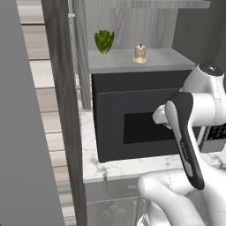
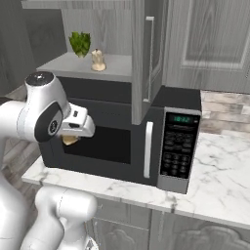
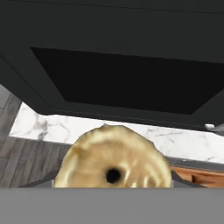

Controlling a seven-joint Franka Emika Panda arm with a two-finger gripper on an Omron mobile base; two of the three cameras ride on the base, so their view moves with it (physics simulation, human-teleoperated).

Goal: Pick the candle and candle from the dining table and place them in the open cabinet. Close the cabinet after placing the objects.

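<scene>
Kitchen scene, rendered: white grey-veined marble counter (image 2: pixel 219 180) carried a boxy black microwave (image 2: pixel 122 141) with a dark window, and just above it sat the pale grey shelf (image 1: pixel 163 62) of the open grey wood-grain wall cabinet (image 2: pixel 141 58), its door edge hanging down in front of the microwave in the right base view. On that shelf we saw the cream candle with a wick and wider base (image 1: pixel 140 54) already standing, near a small green leafy plant (image 1: pixel 104 41) but apart from it. We saw the gripper (image 2: pixel 71 140) in front of the microwave window, below shelf level, its jaws closed on the squat tan-gold candle (image 3: pixel 114 162); in the hand view that candle sat right at the fingers with its wick hole facing the camera. We judged the step in hand to be carrying this second candle up onto the shelf. To do it well, we judged the arm needed to lift clear of the microwave top and shelf lip before moving in, aim for bare shelf to the side of the cream candle, set the candle down upright before releasing, and stay off the cabinet door edge, which was close.
</scene>
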